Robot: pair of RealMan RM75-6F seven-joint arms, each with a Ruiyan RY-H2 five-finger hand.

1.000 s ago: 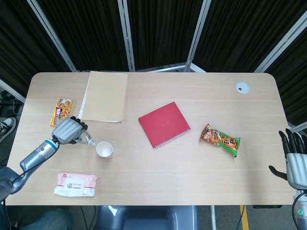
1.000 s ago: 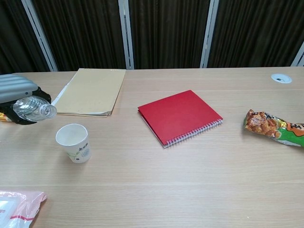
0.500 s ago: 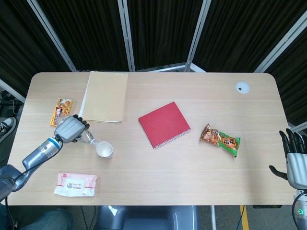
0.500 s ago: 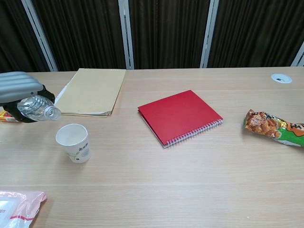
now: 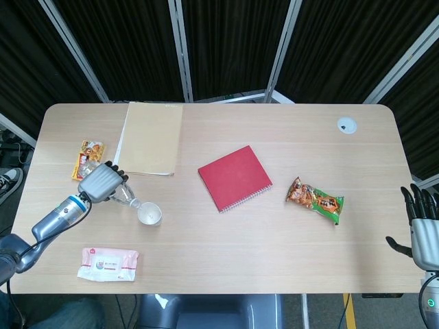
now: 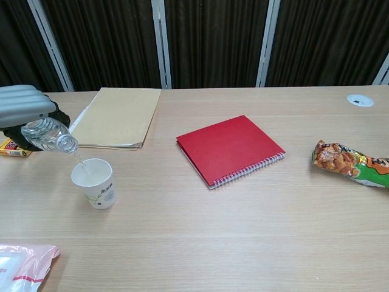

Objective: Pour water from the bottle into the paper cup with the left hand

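right now my left hand grips the bottle at the left side of the frame, fingers wrapped around its body. i have it tilted with the neck pointing down and to the right, its mouth just above the rim of the cup. in the chest view a thin stream of water runs from the mouth into the cup. the cup stands upright on the table, just right of my hand, at lower left in the head view.

my right hand hangs off the table's right edge at the lower right of the head view, fingers apart and holding nothing.

behind my left hand lies a tan folder, with a small snack box to its left. a red notebook sits mid-frame, and a snack bag lies right of it. a pink wipes pack rests near the lower left edge, well below the cup. a white round port sits in the table's upper right.
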